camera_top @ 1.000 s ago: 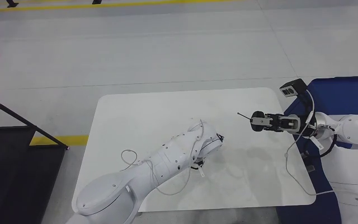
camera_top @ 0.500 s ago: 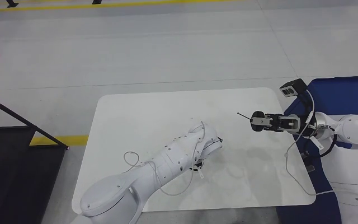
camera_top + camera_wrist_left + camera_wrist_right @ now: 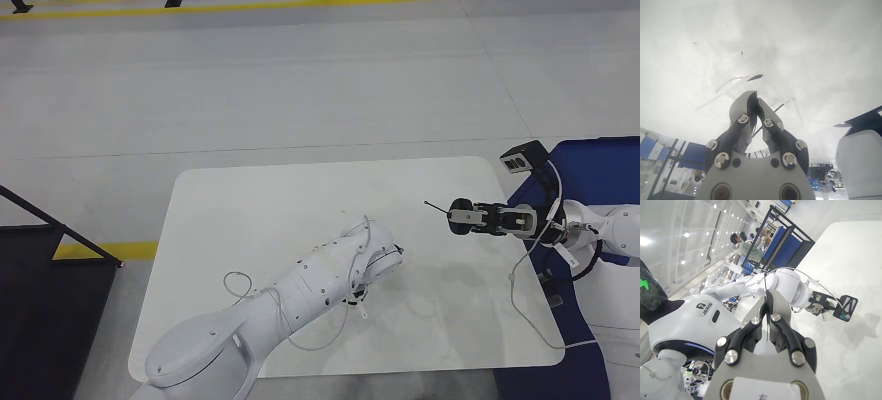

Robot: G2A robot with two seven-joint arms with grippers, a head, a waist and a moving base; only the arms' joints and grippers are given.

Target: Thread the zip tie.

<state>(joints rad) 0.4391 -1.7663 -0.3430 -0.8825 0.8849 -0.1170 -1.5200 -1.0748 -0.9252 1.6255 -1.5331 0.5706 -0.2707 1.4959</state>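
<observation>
Zip tie [image 3: 436, 208], black and thin, is seen over the right part of the white counter [image 3: 250, 230]; the rest is told from the left.

Just left of the counter's middle, the left gripper [image 3: 393, 248] is held low over the surface, well apart from the tie. In the left wrist view its jaws are seen pressed together above the counter [image 3: 810, 47]. A thin dark sliver is seen at their tips, and what it is cannot be told.

Further right, the tie's free end is pointed toward the left arm.

Farthest right, near the counter's right edge, the right gripper [image 3: 452, 215] is held with its jaws clamped on the tie. In the right wrist view the strap [image 3: 765, 283] is seen running straight between the jaws of this gripper [image 3: 767, 292]. One length stands out beyond the tips and another is carried back toward the wrist.
</observation>
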